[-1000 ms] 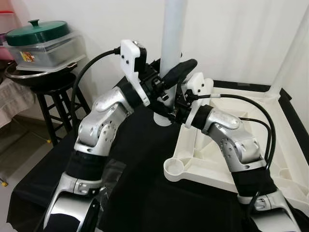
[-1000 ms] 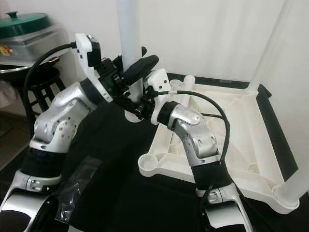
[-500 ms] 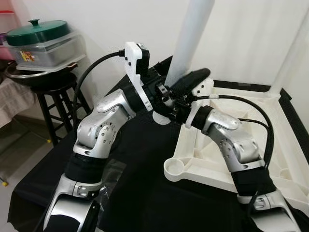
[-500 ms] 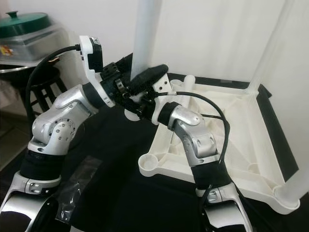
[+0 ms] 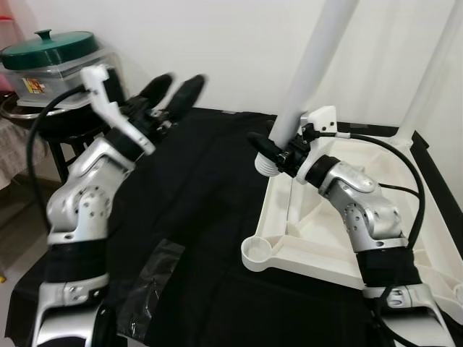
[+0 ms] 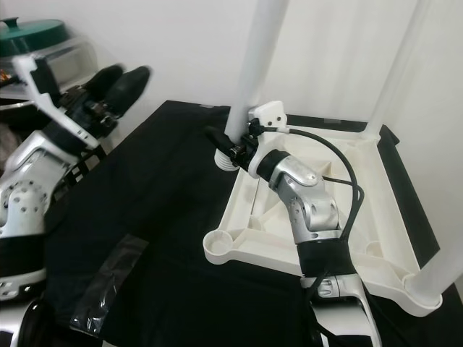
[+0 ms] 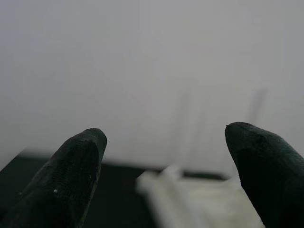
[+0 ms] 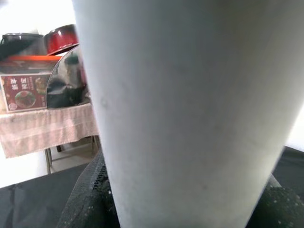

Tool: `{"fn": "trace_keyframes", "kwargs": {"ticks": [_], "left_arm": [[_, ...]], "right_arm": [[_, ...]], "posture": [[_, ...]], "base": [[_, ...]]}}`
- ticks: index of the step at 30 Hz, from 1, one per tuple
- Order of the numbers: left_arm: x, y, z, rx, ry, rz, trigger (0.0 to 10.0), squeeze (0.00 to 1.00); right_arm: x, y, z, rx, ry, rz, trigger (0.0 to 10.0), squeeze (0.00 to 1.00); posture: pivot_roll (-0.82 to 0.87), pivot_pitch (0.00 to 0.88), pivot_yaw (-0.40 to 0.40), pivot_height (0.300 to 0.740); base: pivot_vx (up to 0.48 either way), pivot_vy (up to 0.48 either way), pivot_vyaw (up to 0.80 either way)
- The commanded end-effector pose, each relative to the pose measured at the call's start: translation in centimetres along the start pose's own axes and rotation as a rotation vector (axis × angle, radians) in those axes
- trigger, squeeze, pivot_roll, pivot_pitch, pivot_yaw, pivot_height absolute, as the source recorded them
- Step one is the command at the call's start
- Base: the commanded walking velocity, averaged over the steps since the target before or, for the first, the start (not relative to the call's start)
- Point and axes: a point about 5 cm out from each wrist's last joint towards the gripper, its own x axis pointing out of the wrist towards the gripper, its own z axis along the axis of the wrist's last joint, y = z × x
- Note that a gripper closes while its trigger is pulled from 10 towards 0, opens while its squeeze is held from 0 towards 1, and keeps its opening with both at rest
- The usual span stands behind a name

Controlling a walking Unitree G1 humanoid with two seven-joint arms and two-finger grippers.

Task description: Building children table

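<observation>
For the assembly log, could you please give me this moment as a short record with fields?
Surface: black cloth
Workpiece: white plastic tabletop, lying upside down
Leg in hand: white plastic tube leg, tilted, threaded end in the air above the tabletop's left edge
Right gripper: shut on the leg's lower end
Left gripper: open, raised to the left, holding nothing
Other leg: standing at far-right corner

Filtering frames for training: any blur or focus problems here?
Left and right eye views: left gripper motion-blurred, the rest sharp. Left wrist view: background soft, fingers dark but clear. Right wrist view: white table leg very close, evenly lit.
</observation>
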Motion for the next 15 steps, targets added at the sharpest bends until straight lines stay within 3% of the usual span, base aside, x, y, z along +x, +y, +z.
{"fn": "trace_keyframes", "kwargs": {"ticks": [1,2,3,4,7,9,10,15], "left_arm": [[-0.2,0.6,-0.6,0.015,0.042,0.050,10.0,1.00],[-1.1,1.1,-2.0,0.027,0.105,0.113,10.0,0.00],[-2.0,1.2,-3.6,0.026,0.156,0.168,10.0,0.00],[-2.0,1.2,-3.6,0.026,0.156,0.168,10.0,0.00],[-4.6,0.6,-6.9,0.059,0.283,0.229,10.0,0.00],[-4.6,0.6,-6.9,0.059,0.283,0.229,10.0,0.00],[-5.8,0.0,-8.6,0.136,0.354,0.216,10.0,0.00],[-6.4,-0.6,-9.9,0.167,0.395,0.210,10.0,0.00]], "right_arm": [[0.0,0.1,0.1,0.028,-0.015,0.005,3.5,0.00],[-0.2,0.4,-0.1,0.037,-0.011,0.029,10.0,0.00],[-0.7,0.9,-0.5,0.035,0.005,0.071,10.0,0.00],[-0.7,0.9,-0.5,0.035,0.005,0.071,10.0,0.00],[-2.4,2.7,-1.6,0.054,0.063,0.226,10.0,0.00],[-2.4,2.7,-1.6,0.054,0.063,0.226,10.0,0.00],[-3.5,3.2,-2.2,0.049,0.083,0.271,10.0,0.00],[-4.2,3.7,-2.8,0.040,0.105,0.293,10.0,0.00]], "posture": [[-0.03,0.000,0.032,0.740],[-0.03,0.000,0.032,0.740],[-0.03,0.000,0.030,0.740],[-0.03,0.000,0.030,0.740],[-0.03,0.000,0.027,0.740],[-0.03,0.000,0.027,0.740],[-0.03,0.000,0.029,0.740],[-0.04,0.000,0.031,0.740]], "base": [[0.000,0.000,0.00],[0.000,0.000,0.00],[0.000,0.000,0.00],[0.000,0.000,0.00],[0.000,0.000,0.00],[0.000,0.000,0.00],[0.000,0.000,0.00],[0.000,0.060,0.00]]}}
